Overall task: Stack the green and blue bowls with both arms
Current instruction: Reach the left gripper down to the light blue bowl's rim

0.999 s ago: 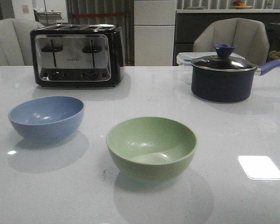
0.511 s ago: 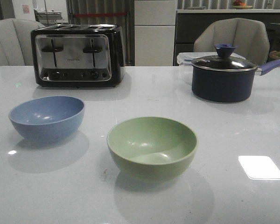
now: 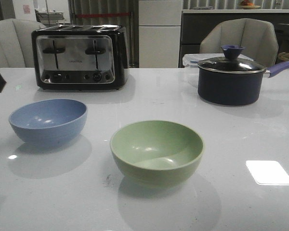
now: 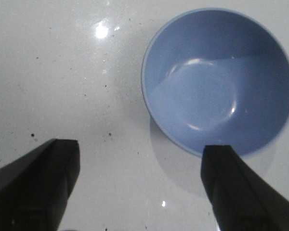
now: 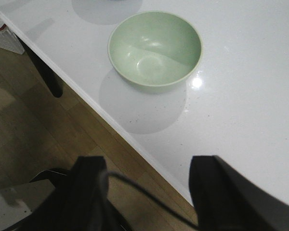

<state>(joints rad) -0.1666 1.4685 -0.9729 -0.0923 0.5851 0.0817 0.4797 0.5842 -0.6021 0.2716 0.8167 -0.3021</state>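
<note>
With both pincers spread wide and empty, the left pincer (image 4: 139, 187) to the left of the blue bowl (image 3: 48, 120) at ten o'clock of the green bowl (image 3: 156, 150) on the worktop (image 3: 241, 144), a skewed rim grasp could tip either bowl.

small brand mark on toaster (image 3: 80, 58) — too blurred to read.

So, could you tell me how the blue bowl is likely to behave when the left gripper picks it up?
The blue bowl looks rigid and matte, so it should hold shape and grip fairly well. Its rounded wall and small base suggest it may rock or slide on the glossy table if nudged off-centre.
</note>
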